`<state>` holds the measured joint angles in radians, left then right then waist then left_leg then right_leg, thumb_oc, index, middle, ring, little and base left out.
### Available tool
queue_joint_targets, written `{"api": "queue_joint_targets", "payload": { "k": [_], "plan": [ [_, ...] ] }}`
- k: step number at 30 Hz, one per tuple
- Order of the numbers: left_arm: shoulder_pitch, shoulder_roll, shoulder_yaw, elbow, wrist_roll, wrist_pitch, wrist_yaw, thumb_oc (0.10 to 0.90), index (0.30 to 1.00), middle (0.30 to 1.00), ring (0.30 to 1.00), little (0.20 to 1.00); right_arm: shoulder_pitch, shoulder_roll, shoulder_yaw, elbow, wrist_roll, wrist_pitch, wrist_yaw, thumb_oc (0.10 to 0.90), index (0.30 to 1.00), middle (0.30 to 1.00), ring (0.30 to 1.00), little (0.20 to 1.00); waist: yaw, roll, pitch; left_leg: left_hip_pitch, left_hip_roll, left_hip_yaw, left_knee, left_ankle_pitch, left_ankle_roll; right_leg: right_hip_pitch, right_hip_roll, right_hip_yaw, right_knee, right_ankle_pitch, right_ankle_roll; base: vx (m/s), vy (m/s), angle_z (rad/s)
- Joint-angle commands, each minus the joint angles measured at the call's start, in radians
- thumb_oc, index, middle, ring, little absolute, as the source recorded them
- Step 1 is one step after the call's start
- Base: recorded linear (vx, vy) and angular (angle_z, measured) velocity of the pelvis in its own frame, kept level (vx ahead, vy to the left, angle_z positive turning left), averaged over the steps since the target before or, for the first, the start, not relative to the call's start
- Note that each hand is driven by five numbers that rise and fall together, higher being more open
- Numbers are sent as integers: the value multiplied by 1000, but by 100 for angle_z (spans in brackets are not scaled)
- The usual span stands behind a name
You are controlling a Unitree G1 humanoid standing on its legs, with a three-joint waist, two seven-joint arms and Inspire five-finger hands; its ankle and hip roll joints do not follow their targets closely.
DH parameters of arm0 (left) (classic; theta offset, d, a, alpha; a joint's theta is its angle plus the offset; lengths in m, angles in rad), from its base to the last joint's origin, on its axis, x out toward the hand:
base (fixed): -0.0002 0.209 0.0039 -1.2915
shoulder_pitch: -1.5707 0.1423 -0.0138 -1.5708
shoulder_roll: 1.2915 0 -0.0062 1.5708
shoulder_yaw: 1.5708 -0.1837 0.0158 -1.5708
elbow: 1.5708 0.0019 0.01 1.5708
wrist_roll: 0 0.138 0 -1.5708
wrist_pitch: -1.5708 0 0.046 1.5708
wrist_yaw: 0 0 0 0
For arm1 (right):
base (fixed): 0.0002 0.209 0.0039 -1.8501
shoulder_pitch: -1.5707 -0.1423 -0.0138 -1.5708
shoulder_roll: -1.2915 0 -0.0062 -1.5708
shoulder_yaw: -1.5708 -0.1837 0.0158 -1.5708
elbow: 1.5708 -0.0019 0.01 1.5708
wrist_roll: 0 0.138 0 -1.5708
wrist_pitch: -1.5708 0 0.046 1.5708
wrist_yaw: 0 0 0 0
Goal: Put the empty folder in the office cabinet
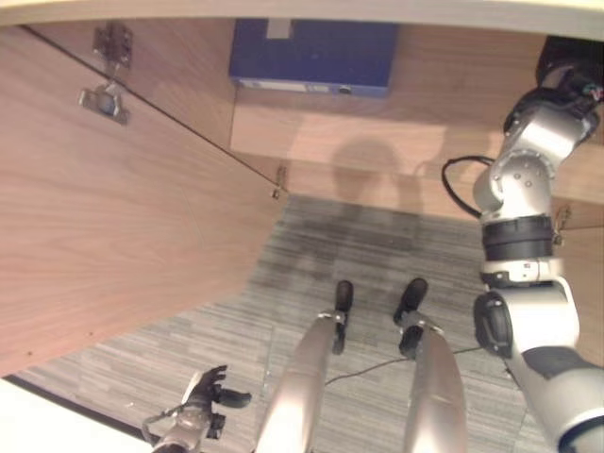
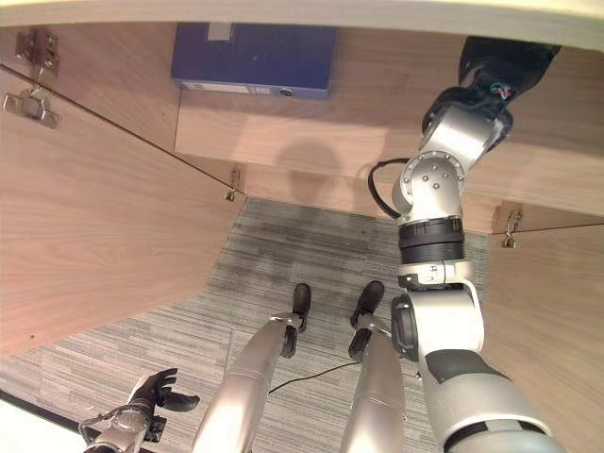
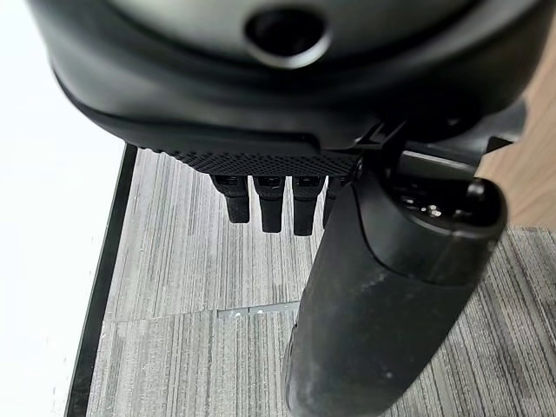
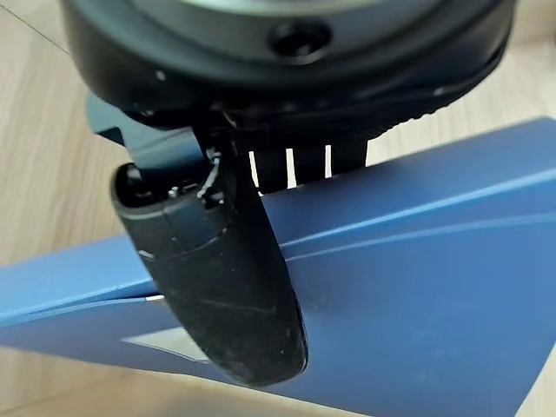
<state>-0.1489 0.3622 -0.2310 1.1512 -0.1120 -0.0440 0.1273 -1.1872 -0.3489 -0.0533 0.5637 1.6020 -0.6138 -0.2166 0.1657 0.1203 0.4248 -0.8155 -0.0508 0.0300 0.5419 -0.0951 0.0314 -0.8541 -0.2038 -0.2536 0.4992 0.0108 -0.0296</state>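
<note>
Nearest, the left robot hand (image 1: 203, 401) hung low over the carpet floor (image 1: 377, 245), fingers relaxed and holding nothing. Farther in, the right robot hand (image 4: 217, 261) reached into the cabinet (image 1: 123, 217), thumb and fingers closed across the blue folder (image 4: 417, 287) over the shelf (image 2: 283, 127). Empty, it looked light, stiff and smooth, best pinched near its spine

Cabinet (image 1: 142, 217): pale wood-grain panels, matt, smooth. Door hinges (image 1: 106, 94): bright metal, shiny. Folder (image 2: 253, 55): dark blue cover, smooth, soft sheen in right wrist view; pale strip along spine edge. Floor (image 1: 377, 245): grey carpet tiles, ribbed, rough, matt. Left hand (image 1: 208, 396): black plastic, matt, fine stippled patch near fingers. Right hand (image 4: 217, 269): black plastic thumb, faintly glossy, lightly scuffed.
</note>
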Motion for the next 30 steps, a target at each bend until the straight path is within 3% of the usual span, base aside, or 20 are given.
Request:
{"api": "queue_joint_targets", "payload": {
  "k": [1,15,30],
  "plan": [
    [90,119,-14,109,-3,35,35,800,900,900,900,900,-69,-76,93,-83,-91,48,57,800,900,900,900,900,9,-30,-82,28,16,-38,-81,-59,-25,66,29,38,-18,-129,54,-3,-16,-3],
    [72,100,-12,87,5,40,44,800,900,900,900,900,56,17,59,-19,-106,93,15,800,900,900,900,900,-3,-26,-49,49,12,-31,-119,-42,-22,86,32,39,-64,-108,57,0,0,0],
    [62,76,-20,68,4,46,54,800,900,900,900,900,140,60,32,-33,-131,81,-47,800,900,900,900,900,-18,-27,-24,56,19,-27,-150,-30,-22,100,39,32,-112,-85,59,-2,1,-1]
  ]
}}
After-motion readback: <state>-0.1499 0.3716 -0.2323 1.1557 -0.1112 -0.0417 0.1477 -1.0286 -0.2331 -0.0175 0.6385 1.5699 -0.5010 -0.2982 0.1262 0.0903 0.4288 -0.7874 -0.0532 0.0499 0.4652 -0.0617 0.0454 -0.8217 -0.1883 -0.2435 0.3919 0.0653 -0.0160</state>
